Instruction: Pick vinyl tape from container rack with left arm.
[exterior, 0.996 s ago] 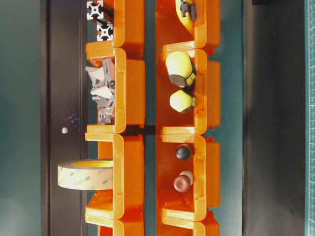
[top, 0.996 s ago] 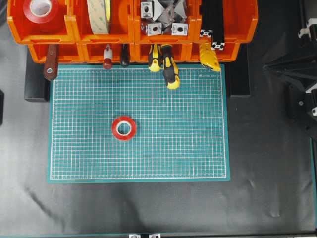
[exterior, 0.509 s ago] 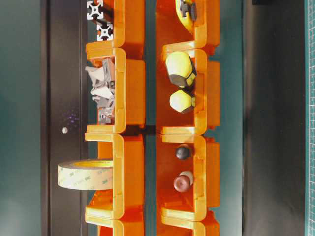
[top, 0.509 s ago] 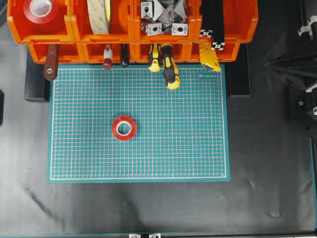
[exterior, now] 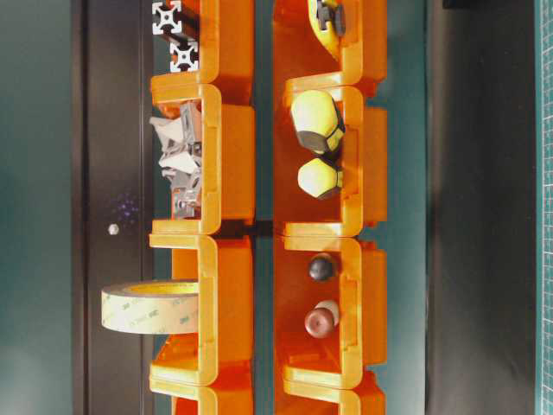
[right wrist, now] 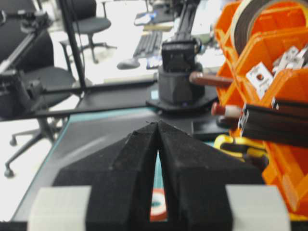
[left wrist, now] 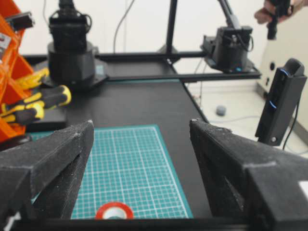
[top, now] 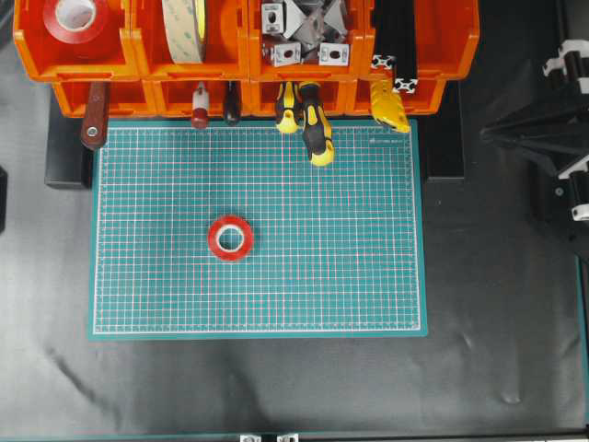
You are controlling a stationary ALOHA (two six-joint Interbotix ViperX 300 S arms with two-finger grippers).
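Observation:
A small red vinyl tape roll lies flat on the green cutting mat, apart from both grippers. It also shows in the left wrist view, low between the fingers, and in the right wrist view through the finger slit. A second red roll sits in the top-left bin of the orange container rack. My left gripper is open and empty, beyond the mat's left edge and outside the overhead view. My right gripper is shut and empty at the right of the table.
A cream-beige tape roll stands in the neighbouring bin. Other bins hold metal brackets, black profiles, screwdrivers and a brown handle that jut over the mat's far edge. Black cloth surrounds the mat.
The right arm at the right edge has shifted slightly. The tape rolls and the rack have not moved.

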